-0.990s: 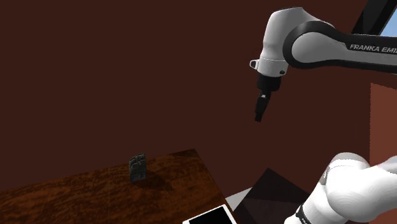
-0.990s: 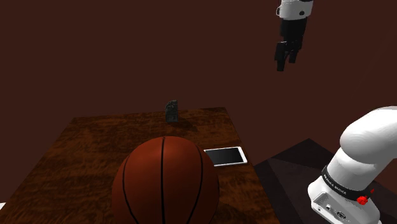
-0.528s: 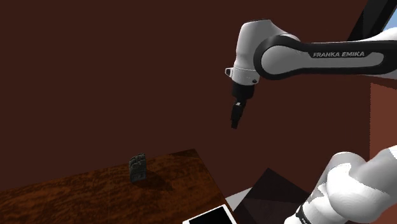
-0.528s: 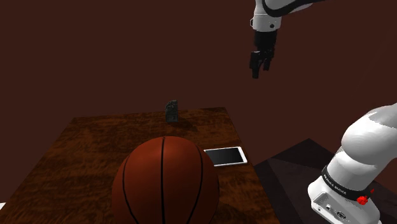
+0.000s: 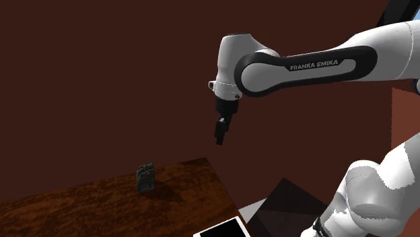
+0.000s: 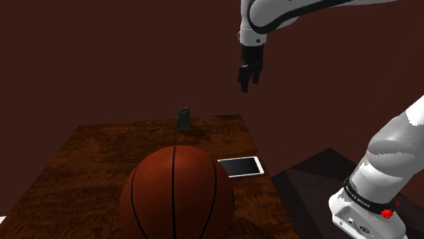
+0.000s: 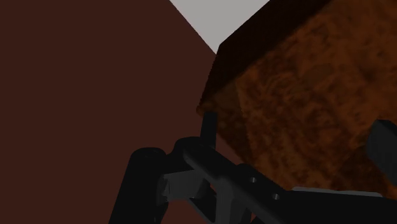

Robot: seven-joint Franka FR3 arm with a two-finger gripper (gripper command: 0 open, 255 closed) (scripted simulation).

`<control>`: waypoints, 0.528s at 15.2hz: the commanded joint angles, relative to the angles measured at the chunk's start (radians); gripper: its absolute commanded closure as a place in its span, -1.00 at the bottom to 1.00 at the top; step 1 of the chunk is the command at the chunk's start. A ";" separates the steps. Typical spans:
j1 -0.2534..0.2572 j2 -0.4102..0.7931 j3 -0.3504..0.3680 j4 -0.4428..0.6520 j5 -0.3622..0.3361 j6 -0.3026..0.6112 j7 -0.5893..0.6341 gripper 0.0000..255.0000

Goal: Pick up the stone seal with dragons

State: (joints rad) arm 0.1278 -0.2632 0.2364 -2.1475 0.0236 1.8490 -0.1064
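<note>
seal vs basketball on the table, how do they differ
The seal is small, dark grey and blocky; the basketball is big, orange-brown and round. The seal stands upright near the far edge of the table in the second exterior view; the basketball sits nearest that camera. Both rest on the table.

My shoulder view looks from beside the arm (image 5: pixel 323 64), table (image 5: pixel 81 202) at lower left. My second exterior view faces that table over a close basketball (image 6: pixel 177 193)

Seal (image 5: pixel 145 178) carving too small; basketball (image 6: pixel 177 193) cropped below
</note>
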 commanded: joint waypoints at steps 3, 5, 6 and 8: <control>0.021 0.126 0.035 0.089 -0.007 0.046 0.011 -1.00; 0.034 0.190 0.052 0.136 -0.015 0.066 0.019 -1.00; 0.040 0.223 0.061 0.162 -0.020 0.075 0.023 -1.00; 0.055 0.289 0.076 0.215 -0.033 0.090 0.032 -1.00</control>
State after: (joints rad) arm 0.1760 -0.0071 0.3049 -1.9594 -0.0037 1.9306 -0.0775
